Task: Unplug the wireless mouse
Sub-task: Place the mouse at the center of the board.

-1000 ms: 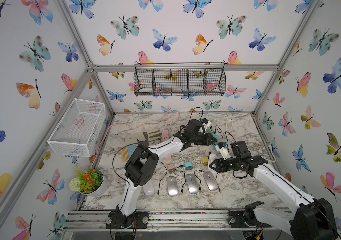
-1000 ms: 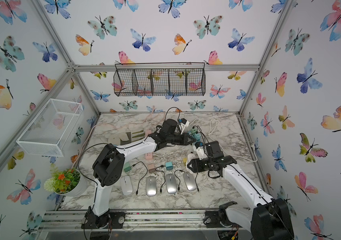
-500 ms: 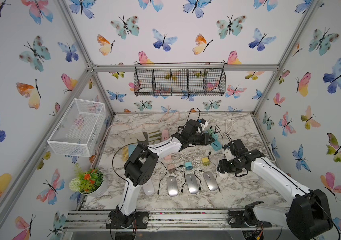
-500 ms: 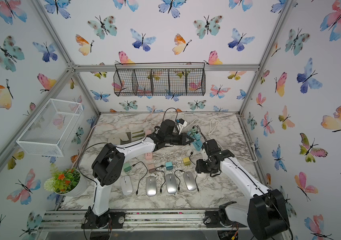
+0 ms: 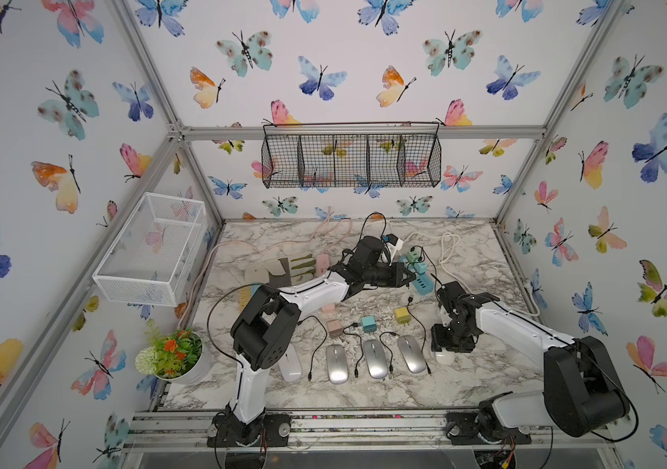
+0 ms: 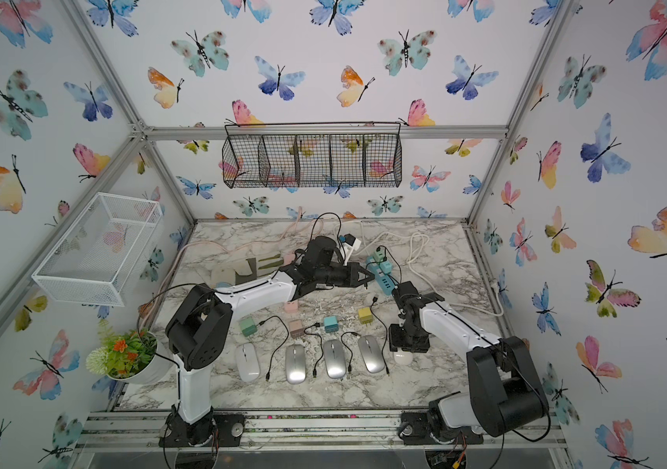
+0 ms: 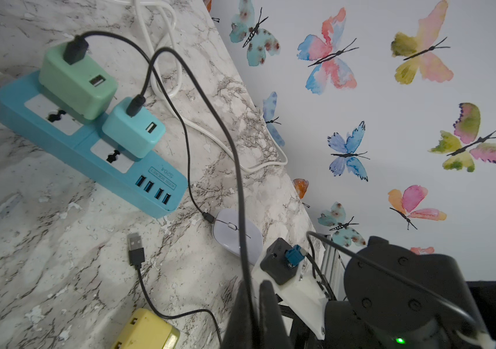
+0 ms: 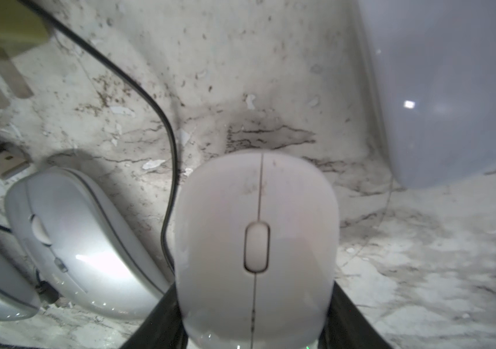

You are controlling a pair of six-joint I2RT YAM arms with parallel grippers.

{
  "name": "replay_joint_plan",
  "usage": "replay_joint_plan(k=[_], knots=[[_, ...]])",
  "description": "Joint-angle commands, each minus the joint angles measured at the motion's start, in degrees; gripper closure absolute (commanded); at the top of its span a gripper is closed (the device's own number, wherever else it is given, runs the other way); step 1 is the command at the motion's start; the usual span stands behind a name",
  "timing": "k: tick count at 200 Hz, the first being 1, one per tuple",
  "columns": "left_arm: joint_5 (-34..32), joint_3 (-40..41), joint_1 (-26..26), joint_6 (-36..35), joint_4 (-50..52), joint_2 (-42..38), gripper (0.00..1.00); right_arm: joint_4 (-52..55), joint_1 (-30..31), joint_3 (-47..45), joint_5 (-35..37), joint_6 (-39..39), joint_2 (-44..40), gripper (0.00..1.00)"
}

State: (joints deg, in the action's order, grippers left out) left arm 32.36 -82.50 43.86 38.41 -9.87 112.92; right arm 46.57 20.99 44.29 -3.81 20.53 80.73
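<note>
My right gripper is shut on a white wireless mouse, one finger against each side. No cable sits in the mouse's front end. In a top view this mouse lies at the right end of the mouse row, under the right gripper. My left gripper is shut on a black cable that runs up to the chargers on the blue power strip. The cable's free end is hidden. A second white mouse lies near the strip with another black cable plugged into it.
A white mouse and three silver mice lie in a row with loose cables. Unplugged chargers, one of them yellow, sit behind them. A potted plant stands front left. A white wire basket hangs on the left wall.
My right gripper has carried the white mouse from beside the yellow charger toward the table's front, to the right end of the mouse row. The left arm has hardly moved.
</note>
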Motion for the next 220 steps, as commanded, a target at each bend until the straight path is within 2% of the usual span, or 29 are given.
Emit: replay_joint_plan(k=[1, 45, 71, 121, 141, 184, 220], knots=[[1.5, 0.8, -0.2, -0.1, -1.5, -1.7, 1.00, -1.7, 0.2, -0.7, -0.2, -0.1, 1.0, 0.79], [1.8, 1.2, -0.2, -0.1, -1.7, -2.0, 1.00, -1.6, 0.3, -0.8, -1.3, -0.7, 2.1, 0.73], [1.8, 2.1, -0.2, -0.2, -2.1, -2.3, 1.00, -0.7, 0.4, -0.5, -1.3, -0.3, 3.1, 0.54], [1.9, 3.8, -0.2, -0.2, -2.6, -2.8, 1.00, -0.1, 0.5, -0.3, -0.3, 0.5, 2.8, 0.38], [2.1, 4.2, -0.2, -0.1, -2.8, -2.7, 1.00, 0.2, 0.6, 0.0, 0.0, 0.7, 1.8, 0.27], [2.3, 5.2, -0.2, -0.4, -2.9, -3.5, 1.00, -0.4, 0.6, 1.0, 1.6, 1.6, -3.9, 0.23], [1.8, 8.0, -0.3, -0.9, -2.8, -5.6, 1.00, -8.1, 0.4, 1.8, 4.2, 0.3, -10.6, 0.28]])
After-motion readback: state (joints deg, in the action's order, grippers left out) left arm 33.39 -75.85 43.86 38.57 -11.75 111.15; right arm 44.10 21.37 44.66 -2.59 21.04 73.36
